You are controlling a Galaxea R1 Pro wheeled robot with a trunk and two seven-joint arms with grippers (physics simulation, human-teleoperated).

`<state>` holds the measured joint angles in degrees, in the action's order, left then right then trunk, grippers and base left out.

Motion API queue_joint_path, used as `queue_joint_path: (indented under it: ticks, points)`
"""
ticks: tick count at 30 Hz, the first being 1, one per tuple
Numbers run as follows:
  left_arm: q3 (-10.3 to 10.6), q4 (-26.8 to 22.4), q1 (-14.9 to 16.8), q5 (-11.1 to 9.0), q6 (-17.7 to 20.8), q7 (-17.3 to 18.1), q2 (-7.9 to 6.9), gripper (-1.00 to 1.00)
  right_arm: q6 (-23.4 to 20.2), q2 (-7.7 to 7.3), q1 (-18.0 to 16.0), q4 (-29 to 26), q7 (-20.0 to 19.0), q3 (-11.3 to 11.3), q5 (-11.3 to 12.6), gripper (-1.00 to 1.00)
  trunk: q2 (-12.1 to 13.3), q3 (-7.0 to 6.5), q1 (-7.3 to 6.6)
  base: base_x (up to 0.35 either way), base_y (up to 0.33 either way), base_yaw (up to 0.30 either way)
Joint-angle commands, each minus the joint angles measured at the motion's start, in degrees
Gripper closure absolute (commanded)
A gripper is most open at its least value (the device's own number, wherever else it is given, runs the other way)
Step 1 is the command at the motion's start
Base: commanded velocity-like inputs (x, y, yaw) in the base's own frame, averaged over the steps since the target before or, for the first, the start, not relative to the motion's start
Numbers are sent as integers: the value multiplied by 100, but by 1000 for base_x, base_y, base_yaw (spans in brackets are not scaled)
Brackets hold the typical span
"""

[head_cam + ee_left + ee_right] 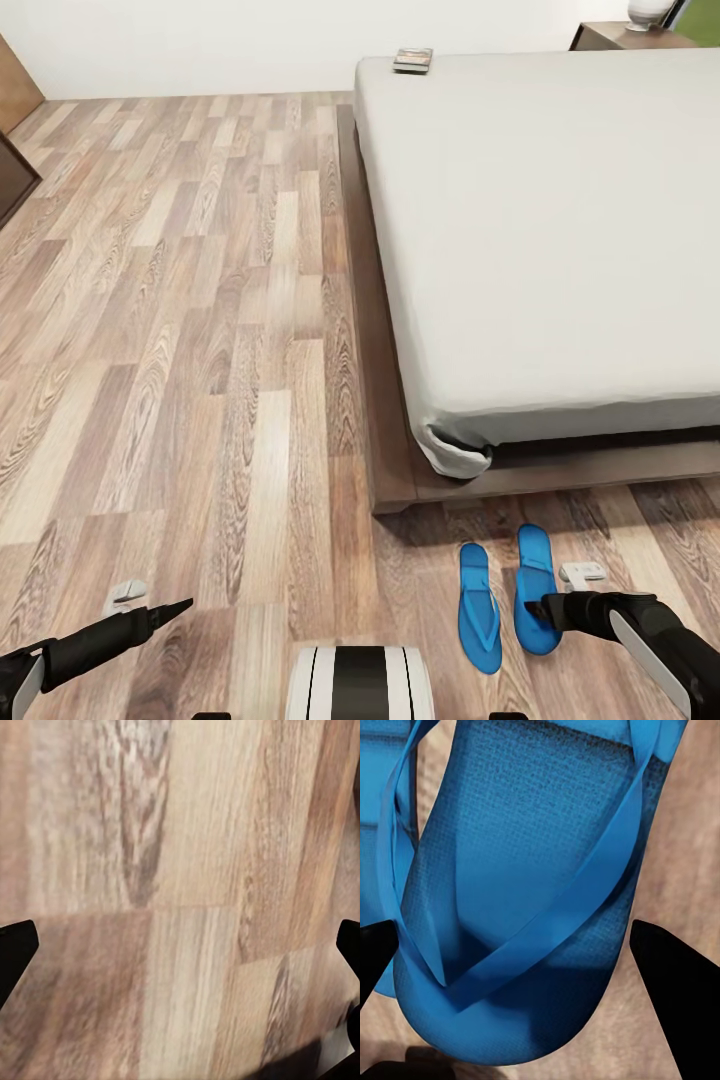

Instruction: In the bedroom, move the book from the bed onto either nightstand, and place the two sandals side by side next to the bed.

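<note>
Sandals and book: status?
Right gripper open over one of the sandals, which lie side by side near the bed. Left gripper open, empty. Book on bed.

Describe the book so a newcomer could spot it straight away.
Start at the big bed with the light-grey mattress. Follow its floor-side edge to the far corner by the white wall: the book lies flat there. It is small, thin and dark, the one object on the plain mattress.

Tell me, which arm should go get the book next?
Probably left. The sandals already lie side by side by the bed. The book sits at the bed's far left corner. The left gripper hangs open and free; the right gripper hovers over a sandal.
</note>
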<state>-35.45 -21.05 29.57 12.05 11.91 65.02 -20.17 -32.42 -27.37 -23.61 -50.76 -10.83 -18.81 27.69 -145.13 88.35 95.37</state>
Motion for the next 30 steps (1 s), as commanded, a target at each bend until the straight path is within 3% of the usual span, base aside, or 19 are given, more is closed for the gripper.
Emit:
queue_joint_path:
  ticks: [1,11,13,16,19,30]
  points:
    - [-46,-5,5,43,63,37,4,-100,-18,-6,-3,-4,-7,-11,7,100,-2,3,-1,0,0,0]
    - [-41,-5,5,43,66,34,4,-100,-18,-6,-3,7,3,-9,-5,100,-7,92,9,0,0,0]
    - [-44,-5,5,43,66,31,4,-100,-18,-6,-3,11,9,-9,-145,100,-7,92,9,0,0,0]
    - [-46,-5,5,43,66,30,4,-100,-22,-1,-3,13,5,-9,-740,100,-7,92,9,0,0,0]
    - [-48,-5,5,43,66,34,4,-100,-19,2,-3,13,3,-9,-885,100,-10,136,15,0,0,0]
    - [-47,-5,5,43,66,37,4,-100,-24,3,-3,13,2,-9,-923,100,-12,181,20,0,0,0]
